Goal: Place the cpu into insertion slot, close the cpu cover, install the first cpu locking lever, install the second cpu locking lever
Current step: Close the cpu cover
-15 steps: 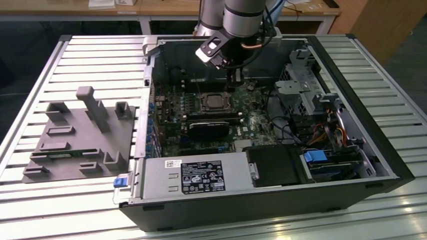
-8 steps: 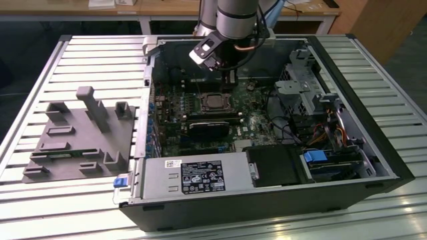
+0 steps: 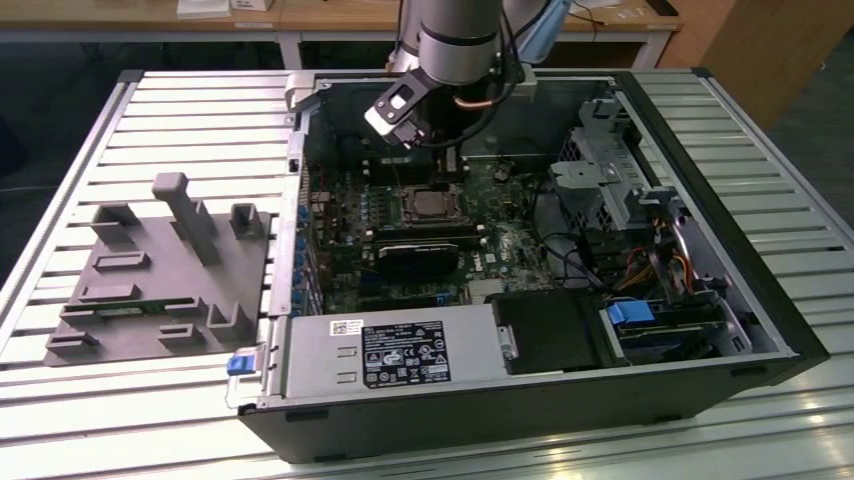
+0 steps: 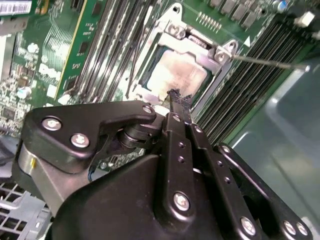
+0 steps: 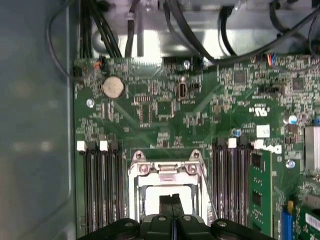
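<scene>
The cpu (image 4: 176, 76) lies in the insertion slot (image 3: 429, 205) on the green board, its dull silver top showing. The cpu cover (image 4: 197, 46) lies flat around it as a silver frame. A thin metal locking lever (image 4: 270, 63) sticks out from one corner of the socket, standing free of the board. My gripper (image 4: 176, 98) hangs just above the socket's edge, shut with nothing between its fingers. The exterior view has the gripper (image 3: 450, 160) over the board, just behind the socket. In the first wrist view the gripper (image 5: 171, 202) overlaps the cover (image 5: 166, 170).
Long black memory slots (image 5: 232, 180) flank the socket on both sides. The case's metal walls (image 3: 300, 190) surround the board, with cables (image 5: 200, 35) at one end and a drive cage (image 3: 614, 170) at the exterior view's right. A grey fixture (image 3: 167, 270) lies outside the case.
</scene>
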Tool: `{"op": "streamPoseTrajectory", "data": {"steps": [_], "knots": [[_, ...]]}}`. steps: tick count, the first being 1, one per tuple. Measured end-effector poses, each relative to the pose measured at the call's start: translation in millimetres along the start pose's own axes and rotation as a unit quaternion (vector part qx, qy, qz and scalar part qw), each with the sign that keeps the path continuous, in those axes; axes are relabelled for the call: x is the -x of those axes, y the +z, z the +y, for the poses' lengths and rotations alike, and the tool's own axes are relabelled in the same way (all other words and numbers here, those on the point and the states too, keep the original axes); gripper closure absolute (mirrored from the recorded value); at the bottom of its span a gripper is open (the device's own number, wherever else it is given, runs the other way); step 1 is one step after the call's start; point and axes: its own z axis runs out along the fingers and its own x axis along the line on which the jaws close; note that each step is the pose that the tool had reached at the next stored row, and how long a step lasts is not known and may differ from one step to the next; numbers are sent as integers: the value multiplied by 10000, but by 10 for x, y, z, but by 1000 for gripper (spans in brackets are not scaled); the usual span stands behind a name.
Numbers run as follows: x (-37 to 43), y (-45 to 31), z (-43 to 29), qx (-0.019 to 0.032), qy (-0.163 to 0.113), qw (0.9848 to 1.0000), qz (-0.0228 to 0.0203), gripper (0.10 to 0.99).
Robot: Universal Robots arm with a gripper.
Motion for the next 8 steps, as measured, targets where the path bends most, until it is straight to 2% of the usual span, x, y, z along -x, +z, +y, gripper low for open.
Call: {"op": "streamPoseTrajectory", "data": {"steps": [4, 8], "knots": [[3, 35, -60, 0, 0, 10000, 0, 984], [4, 39, -68, -1, 0, 10000, -1, 984]]}}
